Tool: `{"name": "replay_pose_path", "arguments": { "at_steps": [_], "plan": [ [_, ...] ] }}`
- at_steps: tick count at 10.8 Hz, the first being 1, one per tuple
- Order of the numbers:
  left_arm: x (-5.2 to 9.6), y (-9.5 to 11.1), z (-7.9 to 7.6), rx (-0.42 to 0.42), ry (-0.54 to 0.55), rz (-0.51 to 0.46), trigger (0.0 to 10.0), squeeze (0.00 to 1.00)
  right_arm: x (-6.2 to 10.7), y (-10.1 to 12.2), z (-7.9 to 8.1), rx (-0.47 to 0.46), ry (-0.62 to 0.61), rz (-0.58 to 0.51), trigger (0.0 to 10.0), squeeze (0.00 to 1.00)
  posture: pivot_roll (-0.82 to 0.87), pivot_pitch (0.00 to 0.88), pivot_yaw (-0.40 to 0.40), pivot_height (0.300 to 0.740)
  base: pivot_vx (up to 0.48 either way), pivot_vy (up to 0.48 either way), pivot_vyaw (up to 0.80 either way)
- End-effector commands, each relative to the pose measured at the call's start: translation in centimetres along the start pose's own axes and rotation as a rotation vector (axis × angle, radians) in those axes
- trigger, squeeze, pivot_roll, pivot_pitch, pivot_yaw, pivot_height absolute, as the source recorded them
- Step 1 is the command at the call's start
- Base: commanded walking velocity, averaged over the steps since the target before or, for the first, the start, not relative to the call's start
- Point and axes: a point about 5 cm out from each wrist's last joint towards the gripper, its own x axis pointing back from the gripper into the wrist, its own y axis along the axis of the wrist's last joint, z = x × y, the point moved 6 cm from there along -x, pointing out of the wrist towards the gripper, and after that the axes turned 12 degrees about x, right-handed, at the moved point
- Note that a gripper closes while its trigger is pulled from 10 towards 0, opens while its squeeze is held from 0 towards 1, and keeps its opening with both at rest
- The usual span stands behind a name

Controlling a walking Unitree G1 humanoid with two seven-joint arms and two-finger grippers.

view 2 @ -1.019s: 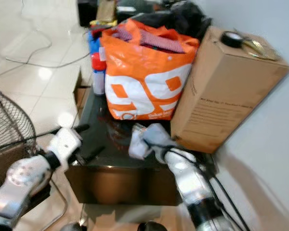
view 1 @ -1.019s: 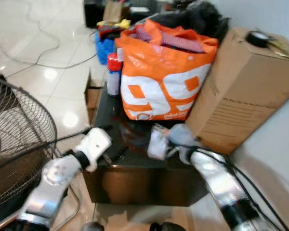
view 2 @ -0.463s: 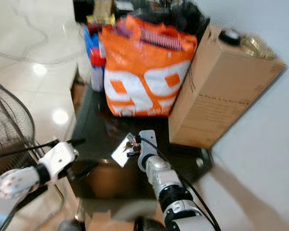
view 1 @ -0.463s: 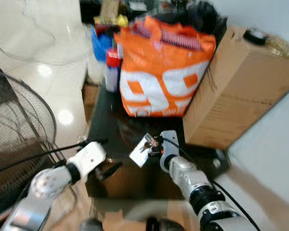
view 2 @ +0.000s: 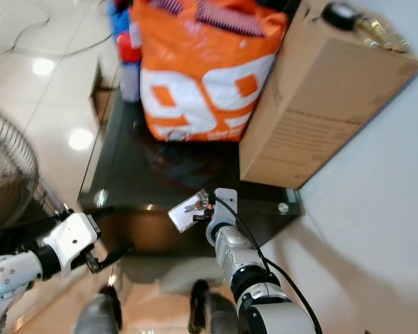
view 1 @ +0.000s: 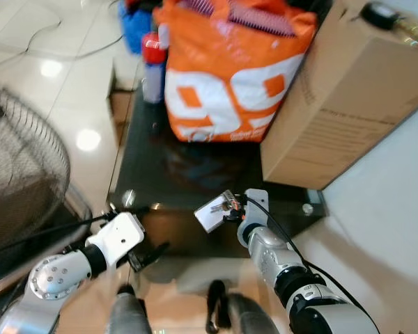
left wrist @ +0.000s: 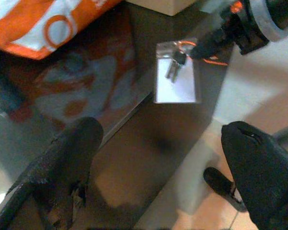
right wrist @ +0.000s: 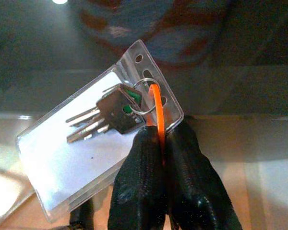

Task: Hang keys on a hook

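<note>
Keys (right wrist: 113, 114) now nearer table (view 1: 188, 182) edge

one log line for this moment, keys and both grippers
keys: on ring with clear tag, off table | right gripper: shut on orange loop | left gripper: open, idle | hook: unseen

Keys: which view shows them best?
Right wrist view: the keys sit close up against their clear tag, ring and orange loop pinched by the right end effector. Left wrist view shows them smaller; the eye views only as a speck.
</note>
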Motion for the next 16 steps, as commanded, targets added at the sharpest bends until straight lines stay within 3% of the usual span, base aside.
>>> {"name": "replay_pose_path", "arguments": {
  "at_steps": [1, 2, 3, 4, 5, 7, 9, 10, 11, 12, 13, 16],
  "plan": [
    [0.1, -0.2, -0.8, 0.019, -0.009, 0.003, 10.0, 0.29, -0.3, 1.6, 3.1, -0.008, 0.066, -0.044, 10.0, 0.0, 0.15, 0.284, -0.196, 0.74, 0.0, 0.0, 0.0],
    [0.0, -0.1, -0.8, 0.023, 0.002, -0.004, 10.0, 0.29, -0.3, 2.4, 3.7, 0.003, 0.094, -0.079, 10.0, 0.0, 0.14, 0.272, -0.197, 0.74, 0.0, 0.0, 0.0],
    [-0.2, 0.5, -0.5, 0.058, 0.056, -0.047, 10.0, 0.29, -0.1, 4.2, 3.9, -0.054, 0.166, -0.168, 10.0, 0.0, 0.13, 0.247, -0.2, 0.74, 0.0, 0.0, 0.0],
    [-0.3, 0.9, -0.1, 0.077, 0.091, -0.075, 10.0, 0.29, 0.3, 5.2, 3.7, -0.089, 0.205, -0.218, 4.4, 0.0, 0.13, 0.229, -0.199, 0.74, 0.0, 0.0, 0.0],
    [-0.3, 1.4, 0.4, 0.106, 0.145, -0.118, 10.0, 0.29, 1.4, 7.1, 2.8, -0.137, 0.277, -0.324, 0.0, 0.0, 0.12, 0.182, -0.193, 0.74, 0.0, 0.0, 0.0],
    [-0.5, 1.8, 1.8, 0.137, 0.23, -0.166, 10.0, 0.29, 4.8, 9.3, 0.2, -0.136, 0.32, -0.458, 0.0, 0.0, 0.11, 0.103, -0.166, 0.74, 0.0, 0.0, 0.0],
    [-0.8, 3.5, 2.8, 0.165, 0.328, -0.253, 10.0, 0.28, 7.8, 10.3, -2.2, -0.129, 0.23, -0.548, 0.0, 0.0, 0.1, 0.031, -0.138, 0.74, 0.0, 0.0, 0.0],
    [-0.9, 3.7, 3.1, 0.19, 0.353, -0.263, 10.0, 0.26, 8.4, 10.3, -2.8, -0.127, 0.193, -0.556, 9.3, 0.0, 0.09, 0.026, -0.135, 0.74, 0.0, 0.0, 0.0],
    [-1.2, 4.4, 3.9, 0.207, 0.425, -0.296, 10.0, 0.26, 9.6, 9.4, -4.7, -0.04, 0.044, -0.521, 10.0, 0.0, 0.07, 0.0, -0.113, 0.74, 0.0, 0.0, 0.0],
    [-2.2, 4.2, 4.2, 0.213, 0.471, -0.3, 10.0, 0.29, 10.8, 7.7, -6.1, 0.019, -0.058, -0.465, 10.0, 0.0, 0.04, 0.0, -0.09, 0.74, 0.0, 0.0, 0.0],
    [-3.0, 4.2, 3.9, 0.225, 0.466, -0.307, 10.0, 0.29, 11.1, 6.9, -6.9, 0.008, -0.099, -0.448, 10.0, 0.0, 0.05, 0.0, -0.081, 0.74, 0.0, 0.0, 0.0],
    [-3.8, 4.7, 3.9, 0.258, 0.447, -0.327, 10.0, 0.29, 11.3, 7.4, -6.9, 0.038, -0.125, -0.443, 10.0, 0.0, 0.05, 0.0, -0.059, 0.74, 0.374, 0.0, -0.27]
  ]
}}
